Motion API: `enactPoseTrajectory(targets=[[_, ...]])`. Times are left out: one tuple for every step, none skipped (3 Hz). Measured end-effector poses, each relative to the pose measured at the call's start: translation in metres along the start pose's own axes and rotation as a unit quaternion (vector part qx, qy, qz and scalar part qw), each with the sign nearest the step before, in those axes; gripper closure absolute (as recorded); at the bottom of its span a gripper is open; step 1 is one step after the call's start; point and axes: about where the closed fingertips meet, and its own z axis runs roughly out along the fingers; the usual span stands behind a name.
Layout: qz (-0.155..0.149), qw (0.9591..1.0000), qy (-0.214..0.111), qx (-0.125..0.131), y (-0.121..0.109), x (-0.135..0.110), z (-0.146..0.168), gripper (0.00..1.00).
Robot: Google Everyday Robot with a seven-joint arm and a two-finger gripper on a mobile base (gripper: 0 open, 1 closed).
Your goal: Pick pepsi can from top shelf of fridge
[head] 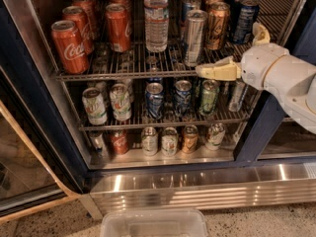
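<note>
My gripper sits at the right end of the top shelf, level with its front bar. Its cream fingers are spread wide and hold nothing: the lower finger points left along the bar and the other stands up beside the fridge's right post.

The pepsi can stands upright on that shelf just above and behind the gripper, at the right of the row. A bronze can is close on its left and a tall slim silver can stands a little further along.

I expect the can to be stiff if full, moderately heavy for its size, and slick, perhaps damp from the cold. The thin wall would dent under a hard squeeze, so I want firm but measured pressure.

I would take it across the middle of the body, below the silver rim, with one finger on each side. The gap on the bronze can's side looks tight, and the wire rods could let the can tip if I nudge it.
</note>
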Motion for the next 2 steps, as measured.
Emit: enactPoseTrajectory(targets=[[0.011,0.9998,-0.013,0.009,-0.0001,0.0033,0.0075,0.0],[0.035,0.998,-0.028,0.044,-0.009,0.0048,0.0128,0.0]])
